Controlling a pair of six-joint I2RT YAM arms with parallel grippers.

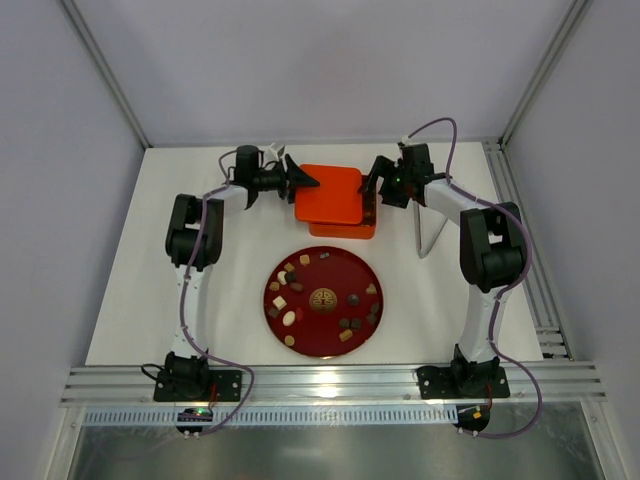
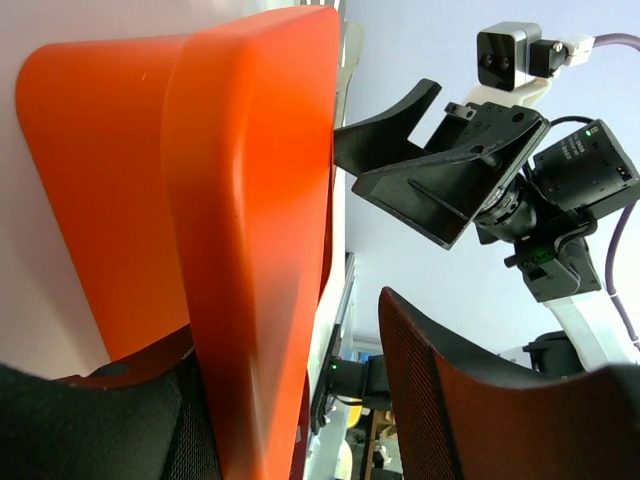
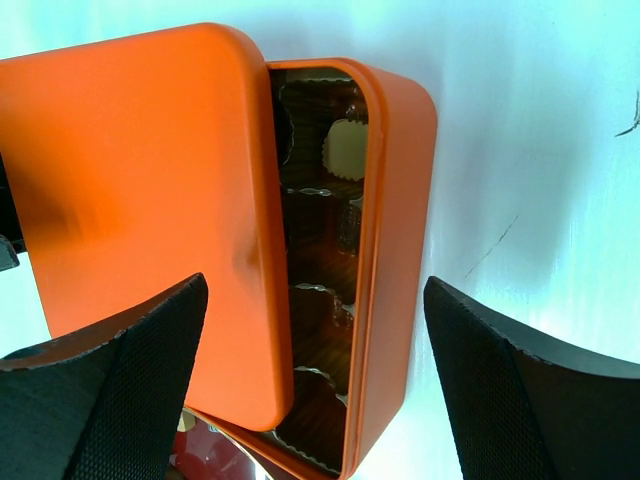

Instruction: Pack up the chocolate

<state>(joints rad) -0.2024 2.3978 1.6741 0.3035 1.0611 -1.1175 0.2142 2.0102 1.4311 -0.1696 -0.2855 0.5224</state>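
Note:
The chocolate [image 1: 290, 317] lies as several small brown, tan and cream pieces scattered on a dark red plate [image 1: 325, 275] at the table's middle. Behind it stands an orange box [image 1: 350, 231] with its lid [image 1: 330, 193] lying on top, shifted to the left. In the right wrist view a gap between lid [image 3: 140, 200] and box wall [image 3: 400, 230] shows fluted cups [image 3: 345, 150] inside. My left gripper [image 1: 308, 181] is at the lid's left edge, and that edge [image 2: 250, 250] stands between its parted fingers, with a gap at one finger [image 2: 480, 410]. My right gripper [image 1: 372, 185] hovers open over the box's right side [image 3: 315, 400].
Aluminium rails run along the table's right side [image 1: 520, 230] and near edge [image 1: 330, 380]. White walls close in the back and sides. A pair of thin metal tongs lies beside the right arm.

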